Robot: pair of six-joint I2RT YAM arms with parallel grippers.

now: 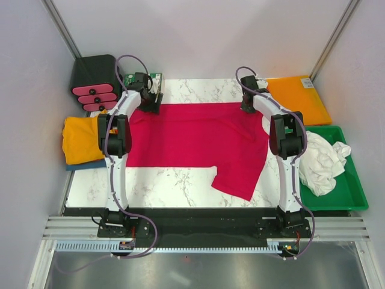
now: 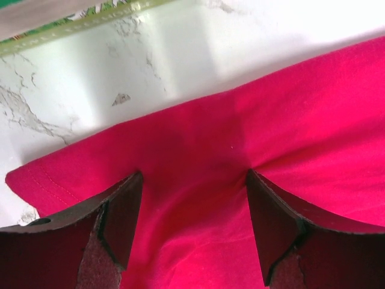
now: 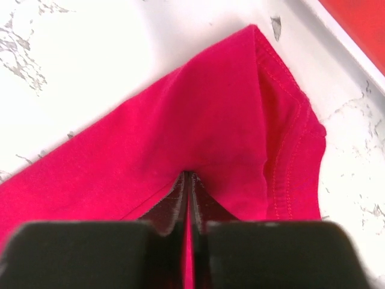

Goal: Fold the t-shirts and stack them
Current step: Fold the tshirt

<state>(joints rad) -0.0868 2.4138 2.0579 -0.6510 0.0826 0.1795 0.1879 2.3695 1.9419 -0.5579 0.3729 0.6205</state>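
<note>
Nearest the arm bases lies a bare strip of marble tabletop (image 1: 162,183). Into it juts one flap of the crimson-red t-shirt (image 1: 192,135), angled toward the near right. The rest of that shirt lies flat in the middle of the tabletop, its long axis running left to right. I cannot tell which end the neck is at.

Level with it on the left, a folded golden-yellow t-shirt (image 1: 81,139) sits on a blue t-shirt (image 1: 81,164). On the right, a crumpled white t-shirt (image 1: 319,162) fills the green tray (image 1: 352,192).

At the red shirt's far edge, the left hand (image 2: 192,186) is at the far-left corner with its fingers spread wide, red cloth between them. The right hand (image 3: 188,180) is at the far-right corner, pressed together and pinching the cloth just beside a stitched hem. Beyond it lies an orange sheet (image 1: 298,96).
</note>
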